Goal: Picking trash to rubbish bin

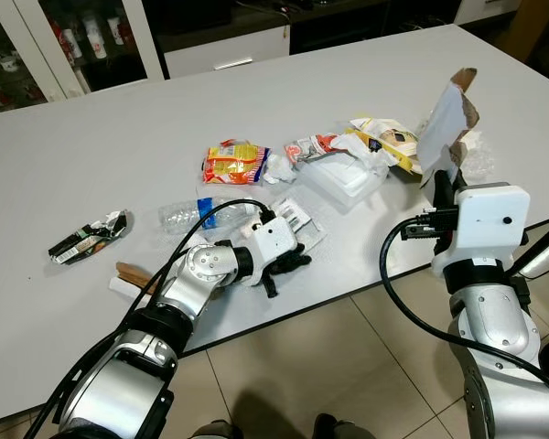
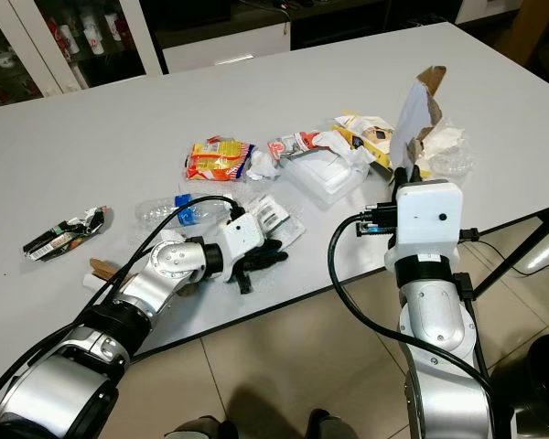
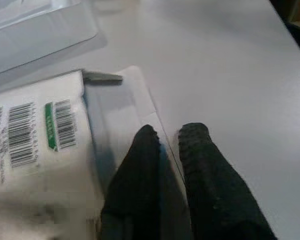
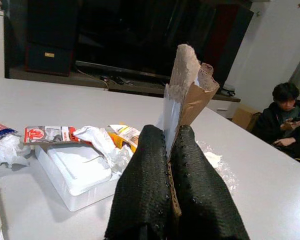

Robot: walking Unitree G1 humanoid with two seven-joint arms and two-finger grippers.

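My left gripper (image 1: 291,263) lies low on the white table (image 1: 146,119) near its front edge. Its black fingers (image 3: 195,145) are open at the edge of a white plastic wrapper with barcodes (image 3: 37,127), which lies flat on the table (image 1: 297,218). My right gripper (image 1: 445,187) is raised above the table's right front corner, shut on a torn piece of brown and white paper (image 4: 187,82) that stands upright out of its fingers (image 1: 444,114).
Trash is spread over the table: a yellow-red snack packet (image 1: 233,163), a clear bottle (image 1: 192,216), a white tray (image 1: 343,178), crumpled wrappers (image 1: 384,137), a black-silver wrapper (image 1: 90,238) and a brown stick (image 1: 133,273). A person (image 4: 286,120) sits beyond the far right end.
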